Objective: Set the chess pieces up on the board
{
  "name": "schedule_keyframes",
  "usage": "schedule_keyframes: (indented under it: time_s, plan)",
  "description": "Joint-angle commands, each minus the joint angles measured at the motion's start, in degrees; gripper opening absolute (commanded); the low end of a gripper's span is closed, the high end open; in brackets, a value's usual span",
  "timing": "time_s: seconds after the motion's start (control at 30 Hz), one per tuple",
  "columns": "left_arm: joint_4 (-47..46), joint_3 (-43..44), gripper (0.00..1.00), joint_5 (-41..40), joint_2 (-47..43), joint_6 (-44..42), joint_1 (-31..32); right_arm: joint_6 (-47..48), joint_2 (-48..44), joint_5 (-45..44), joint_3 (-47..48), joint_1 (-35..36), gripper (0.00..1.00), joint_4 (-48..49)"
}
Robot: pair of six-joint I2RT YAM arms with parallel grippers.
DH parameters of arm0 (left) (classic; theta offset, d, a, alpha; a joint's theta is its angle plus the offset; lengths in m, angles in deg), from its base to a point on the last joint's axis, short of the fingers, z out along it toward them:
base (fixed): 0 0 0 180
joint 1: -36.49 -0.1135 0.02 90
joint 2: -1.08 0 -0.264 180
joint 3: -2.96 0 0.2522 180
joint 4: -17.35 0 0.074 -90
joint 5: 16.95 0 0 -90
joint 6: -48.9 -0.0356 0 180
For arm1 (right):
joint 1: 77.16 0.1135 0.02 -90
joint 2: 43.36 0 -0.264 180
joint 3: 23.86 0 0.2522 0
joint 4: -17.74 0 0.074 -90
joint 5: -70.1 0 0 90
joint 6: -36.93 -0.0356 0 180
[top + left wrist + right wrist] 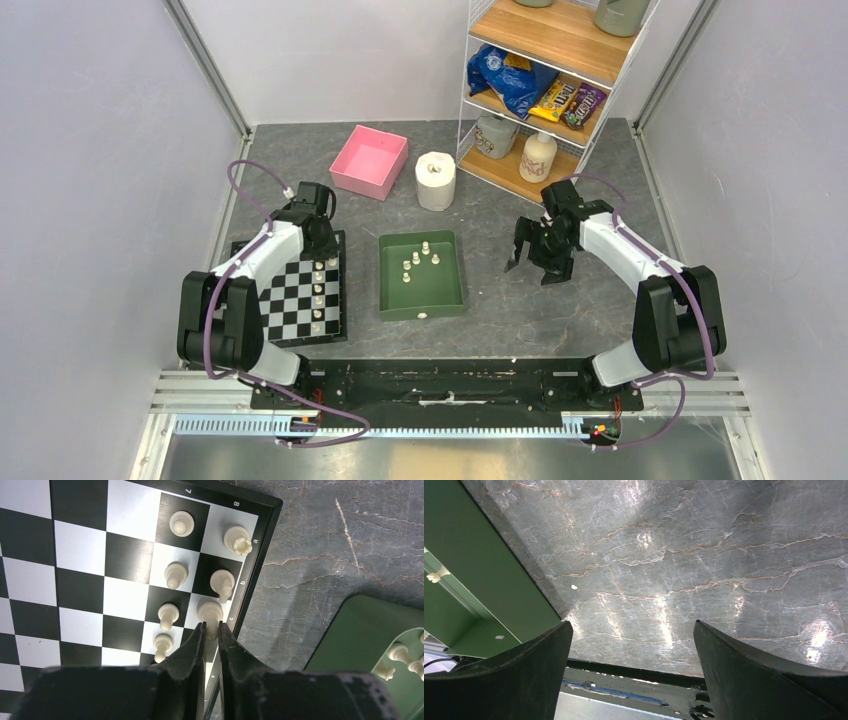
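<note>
The left gripper (211,630) has its fingers nearly together, pinching the narrow upper part of one chess piece (210,611). The piece's wide base shows just beyond the fingertips, over an edge square of the board (80,555). I cannot tell whether the base touches the square or hangs just above it.

The step in hand looks like setting this piece down in the back row. To do it well, lower it straight until the base sits flat and centred on its square. Then part the fingers only a little and lift straight away. Neighbouring pieces (221,582) stand just beyond the fingertips and to their left, so a wide opening or a sideways exit could knock them over.

The held piece seems upright: its long axis runs from the base on the board side up into the fingers, with the top toward the wrist and hidden between them.

The right gripper (631,625) is wide open and holds nothing, over bare table (704,555), with the green tray (484,570) off to the left of its fingers.
</note>
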Motion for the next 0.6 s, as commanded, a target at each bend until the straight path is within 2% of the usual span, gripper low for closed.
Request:
schedule_keyframes:
  time_s: [0.0, 0.27, 0.37, 0.57]
  plan:
    - [3.57, -0.13, 0.2, -1.48, -0.17, -0.24, -0.25, 0.46, 0.35, 0.8, 0.43, -0.21, 0.99, 0.69]
    - [3.3, 0.51, 0.32, -0.87, -1.88, -0.3, -0.25, 0.43, 0.17, 1.05, 0.68, -0.2, 0.99, 0.71]
    - [2.72, 0.82, 0.42, -0.29, -3.99, -0.56, -0.25, 0.34, 0.09, 1.05, 0.75, -0.21, 0.99, 0.69]
    - [1.23, 2.38, 0.49, 3.06, -8.7, -0.66, -0.24, 0.27, 0.16, 1.09, 0.8, -0.21, 0.99, 0.69]
